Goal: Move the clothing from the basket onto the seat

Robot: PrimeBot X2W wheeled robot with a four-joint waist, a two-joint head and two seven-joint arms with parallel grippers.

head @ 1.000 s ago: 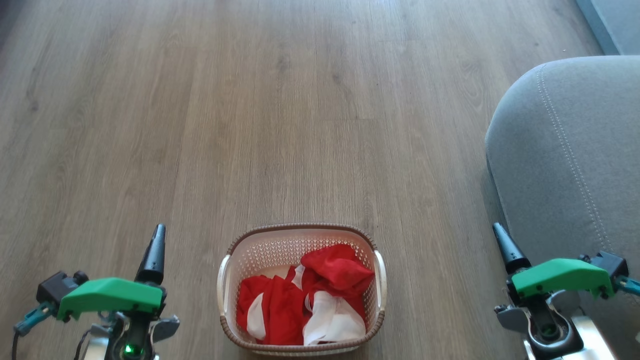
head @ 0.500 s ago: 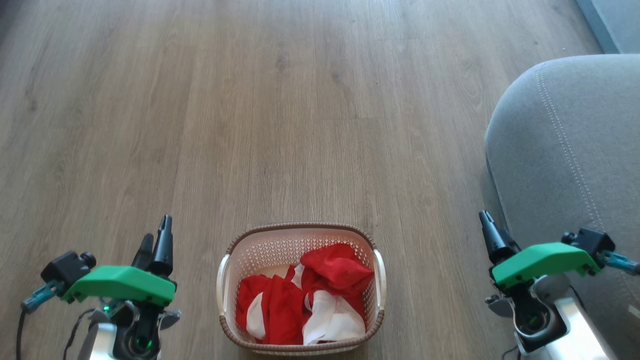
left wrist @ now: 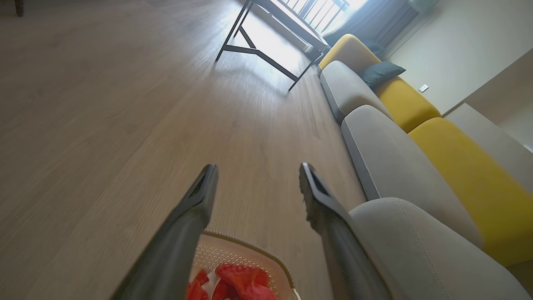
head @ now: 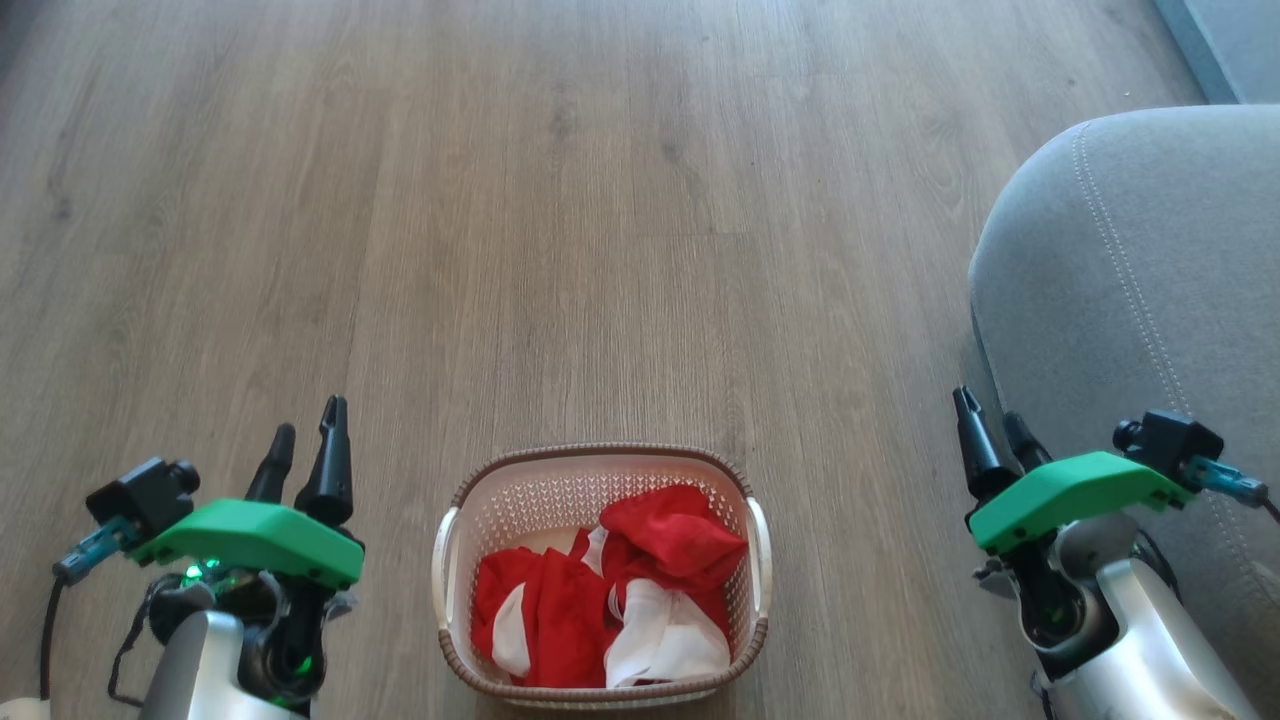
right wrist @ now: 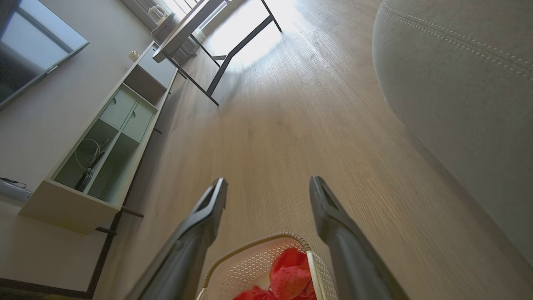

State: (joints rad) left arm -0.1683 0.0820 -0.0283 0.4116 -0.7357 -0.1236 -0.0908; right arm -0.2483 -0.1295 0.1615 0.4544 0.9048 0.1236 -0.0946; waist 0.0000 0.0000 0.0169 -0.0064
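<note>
Red and white clothing [head: 610, 600] lies bunched in the cream basket [head: 455, 540] on the wooden floor, bottom centre of the head view. The grey seat [head: 1140, 300] rises at the right. My left gripper [head: 305, 435] is open over the floor left of the basket, nothing between its fingers. My right gripper [head: 990, 420] is open between the basket and the seat, empty. In the left wrist view my left gripper [left wrist: 256, 171] points past the basket [left wrist: 245, 252] and clothing [left wrist: 237, 281]. The right wrist view has my right gripper [right wrist: 268, 183] above the basket [right wrist: 254, 258] and clothing [right wrist: 289, 271].
Bare wooden floor [head: 560, 220] stretches ahead of the basket. A black-legged table [left wrist: 266, 46] stands farther off. A grey and yellow sofa [left wrist: 399, 125] runs along the right. A low shelf unit [right wrist: 104, 146] lines the left wall.
Both arms have risen and reached forward. Each gripper now shows two spread fingers where one showed a second ago. Basket and clothing have not moved.
</note>
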